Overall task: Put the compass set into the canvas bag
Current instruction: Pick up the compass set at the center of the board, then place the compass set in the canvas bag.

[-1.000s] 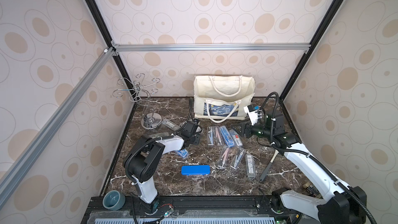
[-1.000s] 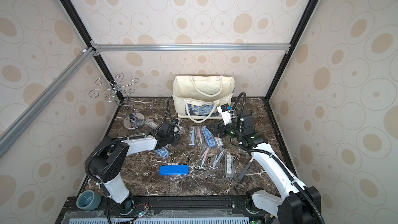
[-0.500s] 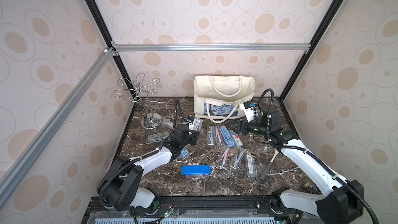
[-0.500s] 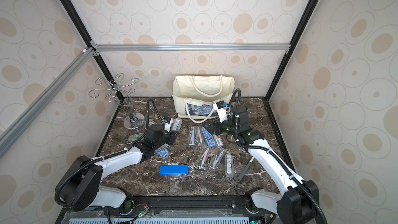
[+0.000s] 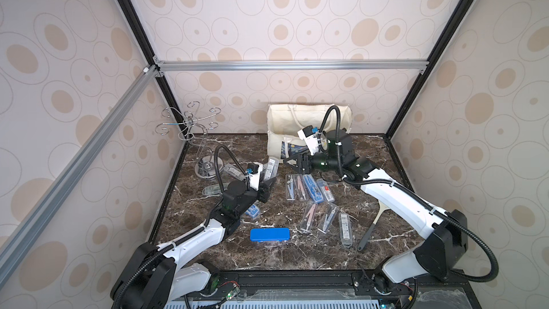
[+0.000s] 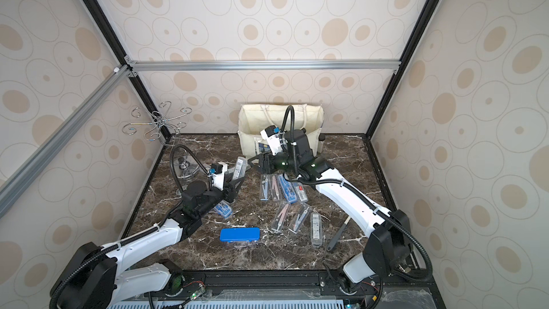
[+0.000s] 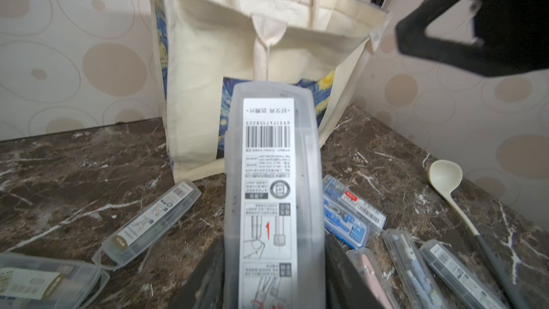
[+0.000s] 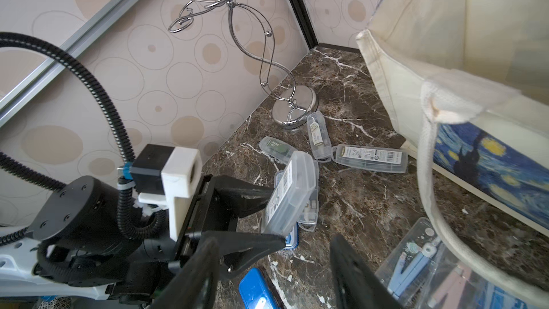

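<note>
My left gripper (image 5: 267,186) is shut on a clear compass set case (image 5: 271,168) with a barcode label, held tilted up off the table. In the left wrist view the case (image 7: 271,173) runs out from between my fingers toward the canvas bag (image 7: 208,69). The cream bag (image 5: 285,126) stands upright at the back wall, its starry print facing forward. My right gripper (image 5: 292,162) hovers open just in front of the bag's lower front, right of the held case. Nothing sits between its fingers (image 8: 202,274).
Several more clear compass cases (image 5: 306,187) lie mid-table, others near the wire stand (image 5: 205,167) at back left. A blue tin (image 5: 269,234) lies near the front. A long-handled ladle (image 5: 374,224) lies under the right arm.
My left arm has risen, with the case still gripped and tilted toward the bag. My right gripper has swung left across the bag's front, toward the held case.
</note>
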You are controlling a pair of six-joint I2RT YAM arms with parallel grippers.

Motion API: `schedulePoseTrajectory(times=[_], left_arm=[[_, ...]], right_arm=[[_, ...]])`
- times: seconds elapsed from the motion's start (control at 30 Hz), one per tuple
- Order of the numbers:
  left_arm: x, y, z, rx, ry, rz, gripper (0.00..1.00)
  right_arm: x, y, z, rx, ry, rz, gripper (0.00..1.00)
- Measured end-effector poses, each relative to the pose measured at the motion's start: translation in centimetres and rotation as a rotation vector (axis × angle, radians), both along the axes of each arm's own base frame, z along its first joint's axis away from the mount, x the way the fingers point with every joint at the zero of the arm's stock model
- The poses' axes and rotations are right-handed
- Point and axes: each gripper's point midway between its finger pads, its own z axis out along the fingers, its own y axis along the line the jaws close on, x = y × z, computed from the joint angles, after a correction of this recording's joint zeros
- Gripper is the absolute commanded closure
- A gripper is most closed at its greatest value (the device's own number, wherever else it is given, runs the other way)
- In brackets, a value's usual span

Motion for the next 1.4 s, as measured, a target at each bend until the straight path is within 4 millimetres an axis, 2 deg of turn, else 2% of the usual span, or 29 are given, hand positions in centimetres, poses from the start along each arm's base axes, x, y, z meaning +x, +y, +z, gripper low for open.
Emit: schedulePoseTrajectory(times=[0.1,0.2,0.4,0.53,0.7,0.97,1.1,1.27,1.33,1.37,1.4], left_arm=[[-0.4,0.2,1.5,-0.033,-0.042,0.0,0.59],[-0.8,0.5,2.1,-0.052,-0.063,0.001,0.58],[-1.0,0.8,1.7,-0.057,-0.057,0.01,0.58],[-1.0,1.0,1.4,-0.054,-0.053,0.022,0.58],[-0.8,1.4,1.2,-0.049,-0.051,0.047,0.58],[-0.6,1.8,0.9,-0.043,-0.047,0.073,0.58],[-0.6,1.9,0.7,-0.041,-0.043,0.077,0.58],[-0.5,2.0,0.6,-0.038,-0.042,0.085,0.57],[-0.5,2.0,0.5,-0.037,-0.04,0.088,0.5],[-0.5,2.1,0.4,-0.037,-0.04,0.088,0.37],[-0.5,2.1,0.5,-0.04,-0.039,0.089,0.21]], right_arm=[[0.9,1.2,-0.1,-0.004,0.018,-0.003,0.39],[1.4,2.1,-0.9,-0.013,0.048,-0.002,0.39],[1.9,4.0,-2.2,-0.029,0.098,0.022,0.39],[1.5,5.5,-2.7,-0.033,0.123,0.052,0.42],[1.3,6.8,-3.1,-0.031,0.146,0.072,0.51],[1.4,7.3,-4.2,-0.034,0.194,0.062,0.67],[1.3,7.5,-4.3,-0.027,0.211,0.065,0.81],[1.2,7.8,-4.3,-0.016,0.22,0.071,0.83],[1.3,7.9,-4.4,-0.014,0.222,0.073,0.83],[1.2,7.9,-4.4,-0.014,0.222,0.075,0.84],[1.2,8.0,-4.4,-0.014,0.222,0.076,0.84]])
